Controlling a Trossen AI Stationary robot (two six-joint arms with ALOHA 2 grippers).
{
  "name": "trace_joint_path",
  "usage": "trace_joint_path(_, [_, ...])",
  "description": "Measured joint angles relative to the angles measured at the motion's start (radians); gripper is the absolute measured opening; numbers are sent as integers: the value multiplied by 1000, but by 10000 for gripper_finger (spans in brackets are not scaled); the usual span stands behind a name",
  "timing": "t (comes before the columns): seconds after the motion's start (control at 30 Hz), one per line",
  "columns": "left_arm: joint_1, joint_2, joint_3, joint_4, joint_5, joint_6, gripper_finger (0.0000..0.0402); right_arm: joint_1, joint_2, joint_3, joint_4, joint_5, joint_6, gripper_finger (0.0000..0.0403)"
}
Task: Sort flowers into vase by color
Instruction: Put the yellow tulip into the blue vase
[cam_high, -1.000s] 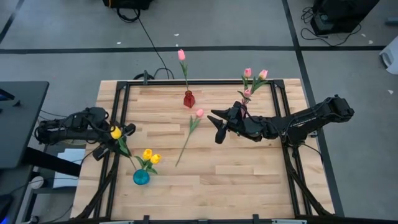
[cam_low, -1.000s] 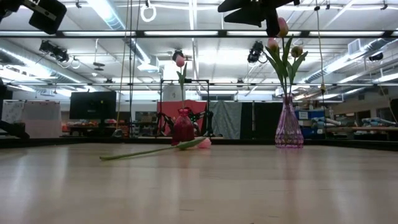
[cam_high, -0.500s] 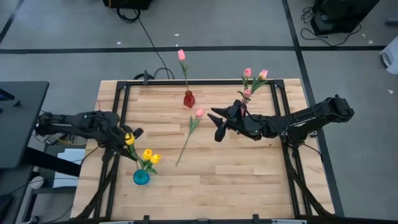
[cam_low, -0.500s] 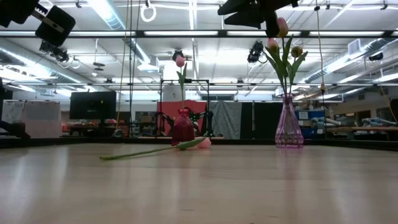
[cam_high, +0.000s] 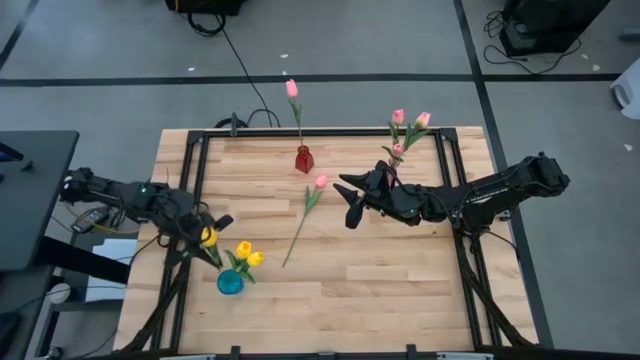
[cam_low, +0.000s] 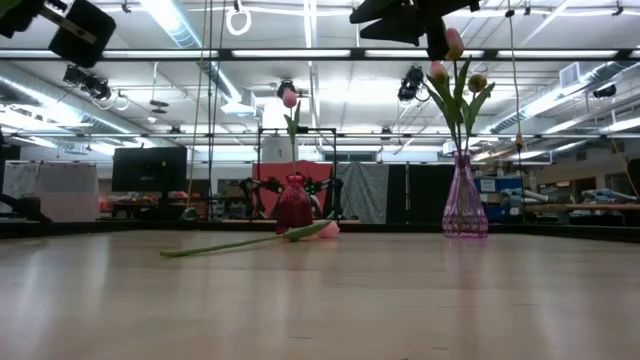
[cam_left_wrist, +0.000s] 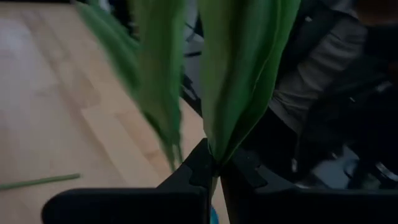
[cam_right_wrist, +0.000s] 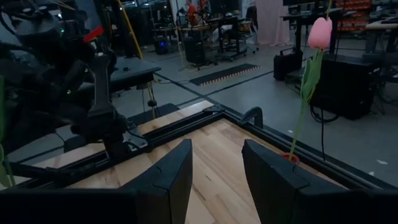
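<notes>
My left gripper (cam_high: 212, 226) is at the table's left, shut on a yellow tulip (cam_high: 208, 237), just beside the blue vase (cam_high: 229, 284). That vase holds two yellow tulips (cam_high: 248, 254). A pink tulip (cam_high: 318, 183) lies flat on the table's middle. Another pink tulip (cam_high: 291, 88) stands in the red vase (cam_high: 303, 160). The purple vase (cam_low: 464, 210) holds pink tulips (cam_high: 410, 119). My right gripper (cam_high: 348, 203) hovers open next to it, right of the lying tulip. My left gripper pinches the yellow tulip between its two fingertips at the base of its green leaves (cam_left_wrist: 214, 163). The leaves (cam_left_wrist: 239, 87) fan out beyond the fingers. The yellow head (cam_high: 208, 237) shows beside the fingers, and the flower is held up off the table.
A black metal frame (cam_high: 195, 170) runs along the table's edges. The lying tulip's stem (cam_low: 220, 246) stretches toward the near side. Bare wood lies near the front edge (cam_high: 350, 300). A dark desk (cam_high: 30, 190) stands left of the table.
My left gripper has carried the yellow tulip toward the table's right and near edges, up to the blue vase, staying shut on it. My right gripper has kept still.
</notes>
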Motion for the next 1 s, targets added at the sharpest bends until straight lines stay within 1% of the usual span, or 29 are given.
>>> trace_joint_path(0.1, [-54, 25, 0, 2, -17, 26, 27, 0, 0, 0, 0, 0, 0, 153])
trace_joint_path(0.23, [-103, 84, 0, 2, -134, 50, 27, 0, 0, 0, 0, 0, 0, 153])
trace_joint_path(0.37, [-120, 148, 0, 15, -208, 52, 27, 0, 0, 0, 0, 0, 0, 153])
trace_joint_path(0.43, [-124, 169, 2, 40, -243, 77, 27, 0, 0, 0, 2, 0, 0, 153])
trace_joint_path(0.6, [-129, 175, 2, 120, -328, 130, 25, 0, 0, 0, 2, -1, 0, 153])
trace_joint_path(0.7, [-129, 175, 8, 123, -392, 157, 24, 0, 0, 0, 2, -2, 0, 153])
trace_joint_path(0.87, [-129, 175, 8, 109, -371, 152, 24, 0, 0, 0, 2, -2, 0, 153])
trace_joint_path(1.0, [-128, 174, 8, 97, -376, 98, 24, -1, 0, 0, 2, -2, 0, 153])
